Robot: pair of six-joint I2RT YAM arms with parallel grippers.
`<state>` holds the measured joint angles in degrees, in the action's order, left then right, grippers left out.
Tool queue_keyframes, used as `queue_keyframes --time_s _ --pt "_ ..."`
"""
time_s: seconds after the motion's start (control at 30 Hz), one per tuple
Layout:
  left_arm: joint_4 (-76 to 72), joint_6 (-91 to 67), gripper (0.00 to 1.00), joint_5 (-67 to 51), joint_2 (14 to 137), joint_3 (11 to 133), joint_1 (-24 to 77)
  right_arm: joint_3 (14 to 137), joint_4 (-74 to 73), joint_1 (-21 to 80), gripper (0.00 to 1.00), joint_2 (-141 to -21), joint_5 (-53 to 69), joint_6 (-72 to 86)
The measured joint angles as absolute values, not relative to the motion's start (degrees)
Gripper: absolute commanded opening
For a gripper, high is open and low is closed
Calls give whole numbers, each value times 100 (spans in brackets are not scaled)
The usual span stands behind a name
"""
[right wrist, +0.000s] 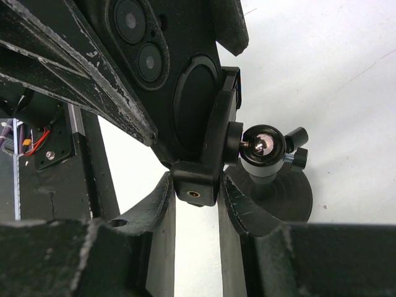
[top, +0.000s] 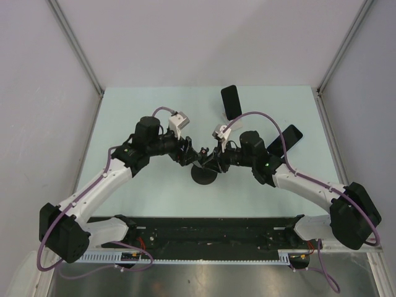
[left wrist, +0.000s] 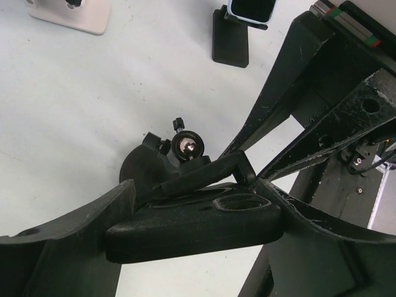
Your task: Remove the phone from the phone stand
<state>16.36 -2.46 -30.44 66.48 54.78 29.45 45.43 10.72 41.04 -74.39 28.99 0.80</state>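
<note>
A black phone [left wrist: 185, 230] sits in the clamp of a black phone stand with a round base [top: 204, 176] and a shiny ball joint [right wrist: 261, 145]. My left gripper [left wrist: 195, 216] is shut on the phone's edges, one finger on each side. The phone's back with two camera lenses [right wrist: 133, 28] shows in the right wrist view. My right gripper [right wrist: 195, 195] is shut on the stand's clamp bracket [right wrist: 197, 182], just beside the ball joint. In the top view both grippers, left [top: 189, 154] and right [top: 211, 162], meet above the base at the table's middle.
A second phone [top: 231, 102] stands on its own white stand [left wrist: 230, 43] at the back. A third phone [top: 284, 139] stands to the right, behind the right arm. A white base [left wrist: 68, 13] sits at the far left of the left wrist view.
</note>
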Motion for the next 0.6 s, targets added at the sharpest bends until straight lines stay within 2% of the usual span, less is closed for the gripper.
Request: queue_keyframes --time_s 0.33,0.43,0.47,0.6 --pt "1697 -248 0 -3052 6643 5487 2945 4543 1044 3994 0 -7439 3142 10" --pt "1708 -252 0 -3070 6643 5487 2945 4543 1039 3988 9 -7439 3177 -8" --pt "1710 -255 0 -3070 6643 5487 2945 4543 1039 3988 18 -7439 3179 -8" --pt "1723 -294 0 -3068 6650 5498 2945 4543 1041 3988 39 -7439 3183 -3"
